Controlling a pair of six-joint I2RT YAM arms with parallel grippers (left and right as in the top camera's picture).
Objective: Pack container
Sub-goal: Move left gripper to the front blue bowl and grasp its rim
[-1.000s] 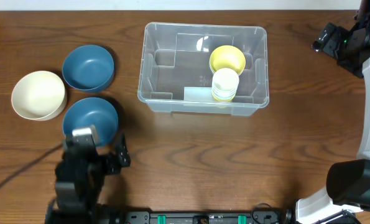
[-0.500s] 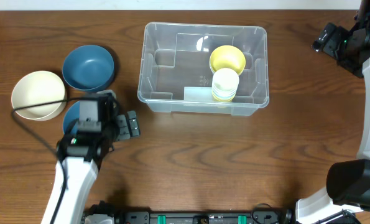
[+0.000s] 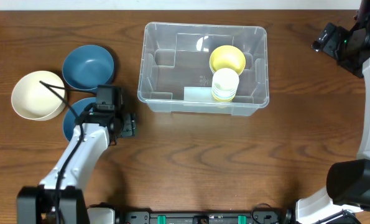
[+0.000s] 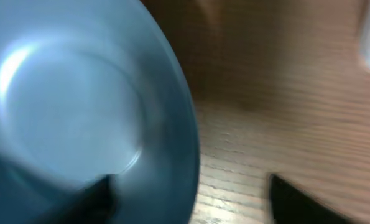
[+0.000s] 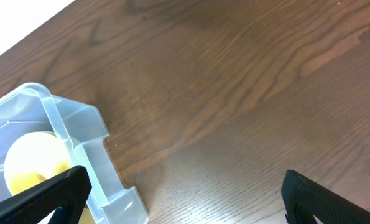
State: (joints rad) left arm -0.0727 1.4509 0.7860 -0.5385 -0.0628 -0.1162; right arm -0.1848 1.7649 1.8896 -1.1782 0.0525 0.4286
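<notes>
Now L pincer [image 4: 191, 186] straddles blue bowl [image 4: 79, 112] rim — jaws apart.

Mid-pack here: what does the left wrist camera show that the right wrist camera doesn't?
Left wrist only: the blue bowl up close and blurred, its rim between the left tool's open fingers. Right wrist only: the yellow bowl sitting inside the clear container's corner. Both: the wooden table.

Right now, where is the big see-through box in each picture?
Overhead: container, top middle.
Left wrist: pale blur at top-right edge, maybe it.
Right wrist: its corner, bottom left.
Shared landmark: the brown wooden table.
</notes>
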